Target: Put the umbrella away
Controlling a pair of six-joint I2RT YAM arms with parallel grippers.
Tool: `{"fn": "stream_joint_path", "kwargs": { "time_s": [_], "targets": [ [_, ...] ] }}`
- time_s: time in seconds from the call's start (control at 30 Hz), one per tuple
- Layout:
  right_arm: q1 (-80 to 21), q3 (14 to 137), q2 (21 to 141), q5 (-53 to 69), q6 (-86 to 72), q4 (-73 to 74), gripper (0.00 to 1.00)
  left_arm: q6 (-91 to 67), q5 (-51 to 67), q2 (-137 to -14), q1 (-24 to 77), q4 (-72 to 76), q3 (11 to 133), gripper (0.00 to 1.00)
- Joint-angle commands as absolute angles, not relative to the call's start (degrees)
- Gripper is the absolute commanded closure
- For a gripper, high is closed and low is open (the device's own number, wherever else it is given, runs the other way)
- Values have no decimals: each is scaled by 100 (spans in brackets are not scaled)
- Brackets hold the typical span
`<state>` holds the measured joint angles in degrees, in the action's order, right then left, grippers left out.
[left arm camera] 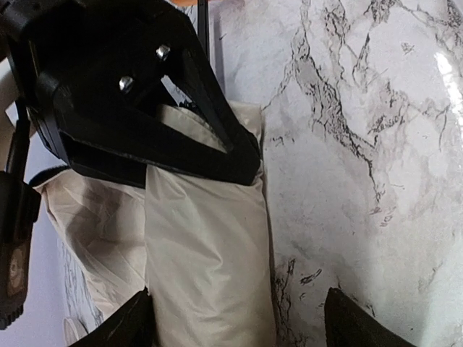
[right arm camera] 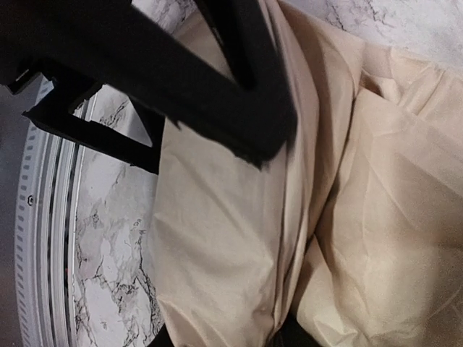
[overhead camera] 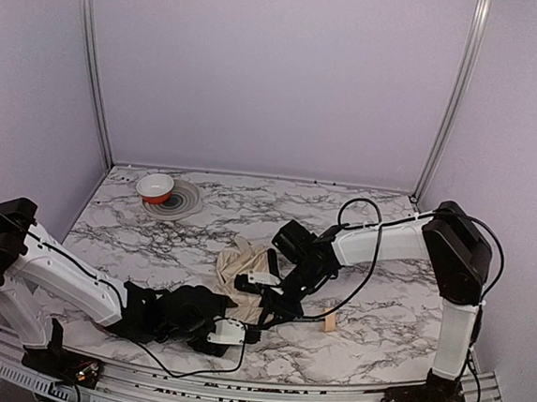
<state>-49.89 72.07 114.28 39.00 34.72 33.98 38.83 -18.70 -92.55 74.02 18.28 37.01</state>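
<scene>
The umbrella (overhead camera: pixel 244 267) lies mid-table as a crumpled heap of cream-beige fabric. Its thin black shaft runs right to a small tan handle (overhead camera: pixel 330 322). My right gripper (overhead camera: pixel 274 297) reaches in from the right and is shut on a fold of the umbrella (right arm camera: pixel 217 238), with the cloth bunched between its fingertips (right arm camera: pixel 163 340). My left gripper (overhead camera: pixel 249 332) sits at the heap's near edge. In the left wrist view the left gripper (left arm camera: pixel 242 329) stands open. A flat fold of the umbrella (left arm camera: pixel 206 260) lies against its left finger, and bare marble shows beside the right finger (left arm camera: pixel 354 325).
A red-and-white bowl (overhead camera: pixel 155 187) sits on a grey ringed plate (overhead camera: pixel 182 203) at the back left. Metal frame posts and lilac walls enclose the marble table (overhead camera: pixel 382 296). The right arm's black cable loops above the table at the right.
</scene>
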Motion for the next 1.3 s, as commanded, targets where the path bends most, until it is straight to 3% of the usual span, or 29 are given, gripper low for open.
{"fn": "stream_joint_path", "kwargs": {
  "time_s": [0.0,0.17,0.23,0.3,0.47,0.6,0.97,1.13,1.27],
  "targets": [
    [-5065,6973,11923,3927,3344,4566,94,3641,-1983,-9513,7276,1315,3775,24],
    [-5056,6965,11793,4092,3401,4565,93,3223,-1725,-9856,7133,877,3908,40],
    [-5052,6970,11714,4064,3361,4511,89,3094,-1349,-9954,7088,519,4040,50],
    [-4974,6944,11577,4047,3239,4354,86,2900,-1007,-10019,7069,212,4142,55],
    [-4624,6696,10960,4058,2870,3597,56,2482,-242,-10246,6937,-409,4471,60],
    [-4390,6354,10323,4043,2649,2945,43,2167,145,-10428,6790,-926,4808,66],
    [-4300,4516,7501,2760,2718,751,37,1434,2130,-10443,6181,-1310,5160,70],
    [-5384,3640,6646,1546,3747,38,33,1155,3087,-10805,5899,-1532,5521,73],
    [-6233,3396,6694,933,4339,-176,31,960,3698,-11189,5724,-1922,5950,74]
  ]
}}
